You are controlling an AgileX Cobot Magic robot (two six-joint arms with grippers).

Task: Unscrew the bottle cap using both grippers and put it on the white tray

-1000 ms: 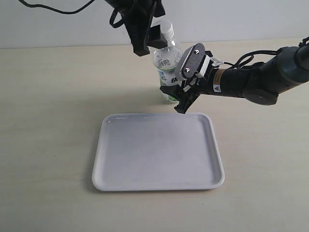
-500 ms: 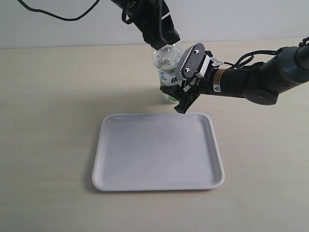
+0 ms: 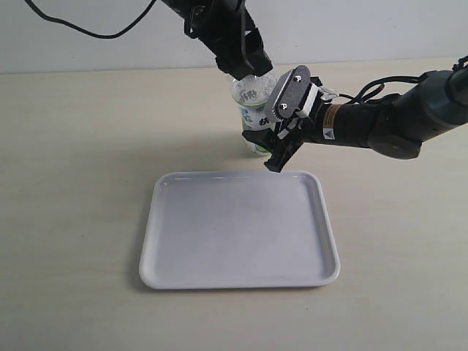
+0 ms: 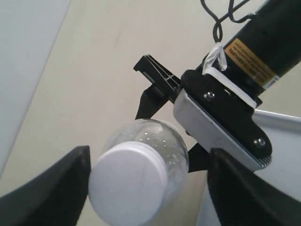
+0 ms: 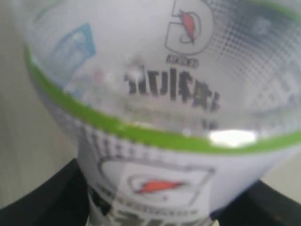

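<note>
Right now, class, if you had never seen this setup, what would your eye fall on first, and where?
The clear bottle stands upright just beyond the wide white tray, clamped at its label by the grey-plated right gripper. The left gripper reaches down over it, open on either side of the white bottle cap.

The bottle [image 3: 250,95] stands upper centre, just behind the white tray [image 3: 219,248]; left gripper [image 3: 247,66] over the bottle cap [image 4: 127,183], right gripper [image 3: 267,135] apparently around its middle.

bottle [image 3: 250,102]: clear glossy plastic | bottle cap [image 4: 128,182]: smooth white plastic | white tray [image 3: 241,234]: glossy plastic | table [image 3: 88,146]: matt
</note>
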